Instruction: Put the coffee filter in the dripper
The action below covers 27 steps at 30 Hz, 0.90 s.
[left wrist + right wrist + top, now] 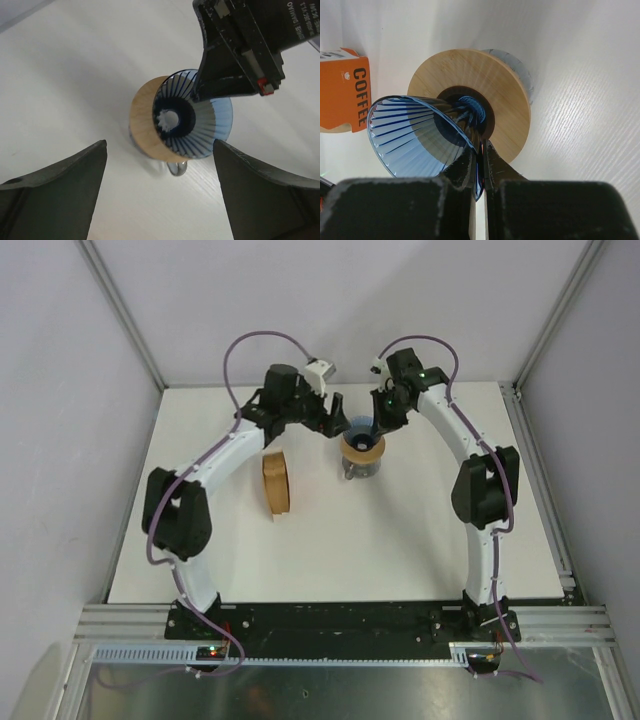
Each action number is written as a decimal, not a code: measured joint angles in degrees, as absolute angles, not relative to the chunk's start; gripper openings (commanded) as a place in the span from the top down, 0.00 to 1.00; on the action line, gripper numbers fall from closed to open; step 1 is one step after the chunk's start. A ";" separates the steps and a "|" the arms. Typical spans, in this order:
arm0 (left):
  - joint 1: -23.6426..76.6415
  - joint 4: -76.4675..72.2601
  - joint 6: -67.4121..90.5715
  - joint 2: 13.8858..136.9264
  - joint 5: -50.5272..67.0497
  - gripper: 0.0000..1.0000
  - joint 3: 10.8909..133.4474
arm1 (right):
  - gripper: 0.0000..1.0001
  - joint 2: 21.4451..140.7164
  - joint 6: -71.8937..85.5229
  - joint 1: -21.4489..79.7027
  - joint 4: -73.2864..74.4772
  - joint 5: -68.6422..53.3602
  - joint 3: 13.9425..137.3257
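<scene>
From my station, the right gripper (480, 152) is pinching the rim of the blue translucent ribbed cone dripper (415, 135). Its two black fingers are pressed together with only the thin blue wall between them. The dripper's narrow tip sits in the dark centre hole of the round tan wooden collar (492, 85). The cone leans off the collar's axis, and in the right wrist view its open mouth is tipped toward 8 o'clock.

The collar rests on top of a clear grey glass jug (362, 472), and a sliver of the jug's rim shows past the wood at 2 o'clock in that view.

In the overhead view this stack of dripper, collar and jug stands at about 12 o'clock from the middle of the white table (420, 540). The right gripper comes onto it from 2 o'clock.

The left gripper (160, 147) has its fingers spread wide and holds nothing. It hangs just beside the dripper at roughly 10 o'clock in the overhead view. Its own camera looks straight into the cone's ribbed mouth between the two fingers.

For the coffee filter, I cannot pick out a single loose sheet in any view. The brown paper I can see is the upright stack of filters (277, 482), standing on the table near the jug at its 8 o'clock, apart from both grippers. An orange carton printed COFFEE (342, 90) shows at the 9 o'clock edge of the right wrist view.
</scene>
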<state>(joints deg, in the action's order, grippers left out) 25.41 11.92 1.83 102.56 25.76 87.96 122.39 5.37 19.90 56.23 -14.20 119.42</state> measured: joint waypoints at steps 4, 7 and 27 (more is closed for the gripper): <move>28.21 13.52 2.74 107.55 25.06 0.20 91.85 | 1.00 121.78 5.58 19.92 55.79 -14.24 118.32; 29.65 14.85 3.01 109.62 24.21 0.36 92.86 | 1.00 121.23 5.80 19.92 55.27 -14.28 117.38; 30.59 21.91 6.07 117.27 22.09 0.99 102.08 | 1.00 118.83 7.18 16.97 50.37 -20.71 110.78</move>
